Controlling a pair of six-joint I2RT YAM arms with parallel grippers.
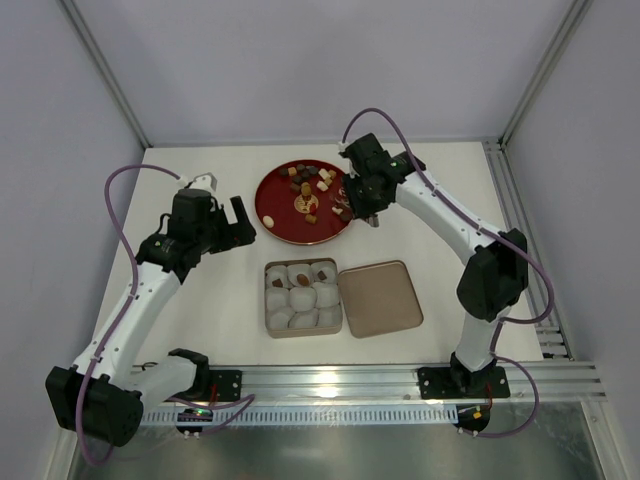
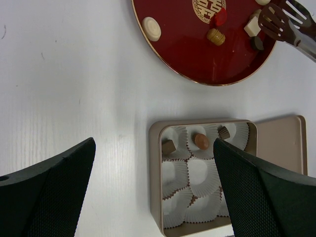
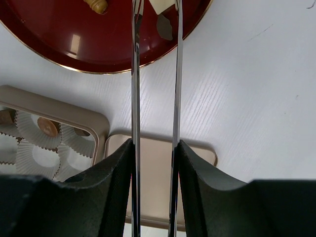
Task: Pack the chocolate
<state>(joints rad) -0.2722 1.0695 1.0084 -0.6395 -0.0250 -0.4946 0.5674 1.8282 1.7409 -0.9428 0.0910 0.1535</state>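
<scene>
Chocolate: small mixed pieces, ribbed tan round, red and a cream disc, scattered on a glossy red plate with a gold rim. Three more sit in crinkled white paper cups, in the row of the beige tin box nearest the plate. A cream square piece lies between the parted tips of thin metal tongs. The right gripper clamps the tongs. The left gripper gapes wide, holding nothing, above the white table beside the box.

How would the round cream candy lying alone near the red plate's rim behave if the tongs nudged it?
The cream candy lies flat like a disc, so it would probably slide, not roll. The red plate looks glossy, so a nudge may skate it toward the rim. Small, so likely light.
</scene>
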